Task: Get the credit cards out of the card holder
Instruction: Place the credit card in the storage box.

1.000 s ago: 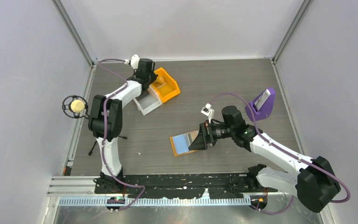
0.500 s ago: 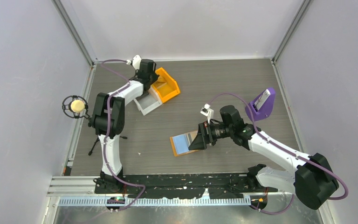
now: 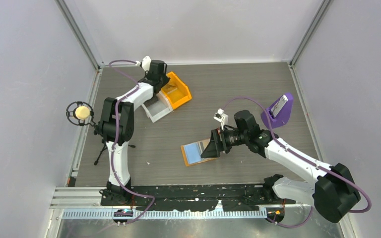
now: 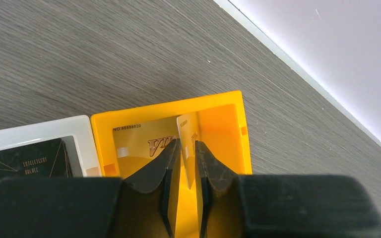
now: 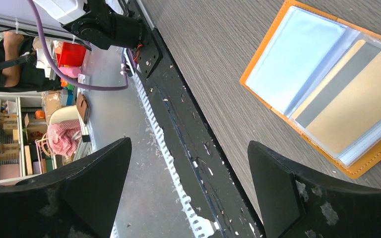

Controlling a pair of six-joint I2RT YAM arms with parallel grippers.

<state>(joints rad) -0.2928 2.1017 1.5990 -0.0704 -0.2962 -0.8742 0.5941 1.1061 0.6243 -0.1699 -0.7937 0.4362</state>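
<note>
Depositing gold card (image 4: 188, 130) over orange bin (image 4: 228, 124) at 11 o'clock; left end effector (image 4: 187, 148) possibly gripping, cannot tell; right end effector (image 5: 188, 144) wide open beside card holder (image 5: 273, 59) at counter (image 3: 238, 84) centre. Next, pinch edge of remaining card (image 5: 352, 111).

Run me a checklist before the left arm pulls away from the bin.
1. Gold card inside the orange bin walls: ok.
2. Left claw free of that card: cannot tell; the card stands in the narrow gap between the jaws.
3. Right claw wide open, nothing in it: ok.
4. Card holder lying open, pockets facing up: ok.
5. Holder emptied: not ok; a striped gold card sits in one pocket.
</note>
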